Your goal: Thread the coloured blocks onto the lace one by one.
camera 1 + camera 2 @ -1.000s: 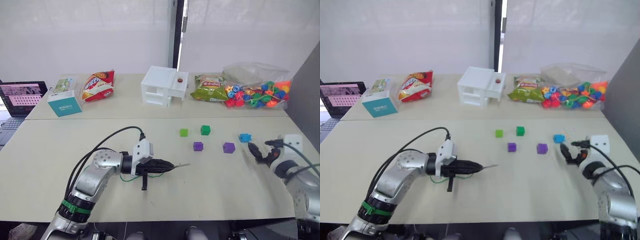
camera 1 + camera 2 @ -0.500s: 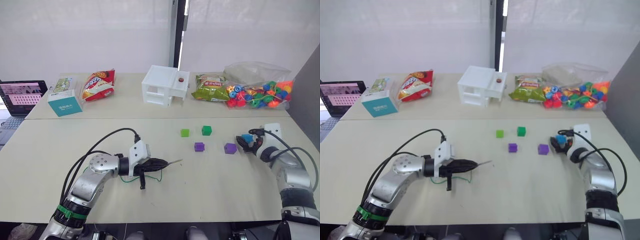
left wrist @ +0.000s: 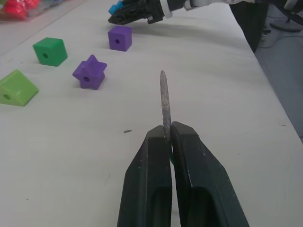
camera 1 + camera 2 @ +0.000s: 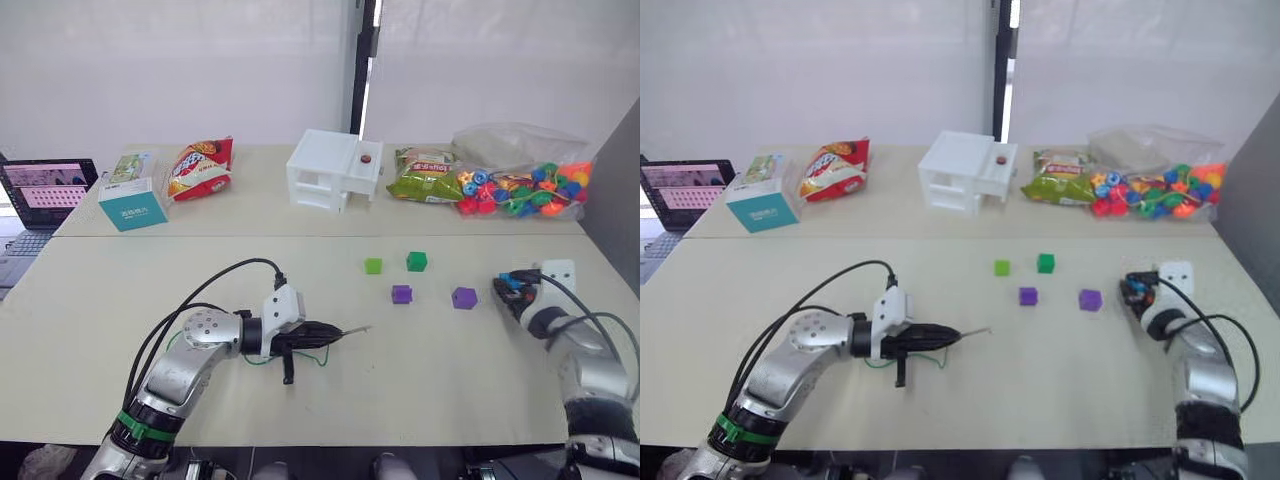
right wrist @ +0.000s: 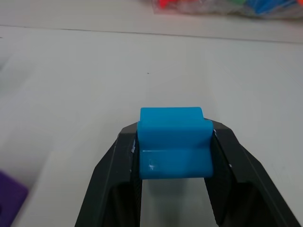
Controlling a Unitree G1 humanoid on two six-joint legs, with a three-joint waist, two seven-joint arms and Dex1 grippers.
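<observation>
Now | right hand [image 5: 173, 156] pinching blue block [image 5: 173, 144], still at table | left hand [image 3: 169, 137] still pinching lace tip [image 3: 164, 101]

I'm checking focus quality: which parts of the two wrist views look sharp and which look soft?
Left wrist view: the needle tip and purple star block are crisp, the right gripper behind softer. Right wrist view: the blue block is sharp, the bead bag blurred.

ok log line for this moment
left gripper: shut on lace tip | right gripper: shut on blue block | threaded: none
</observation>
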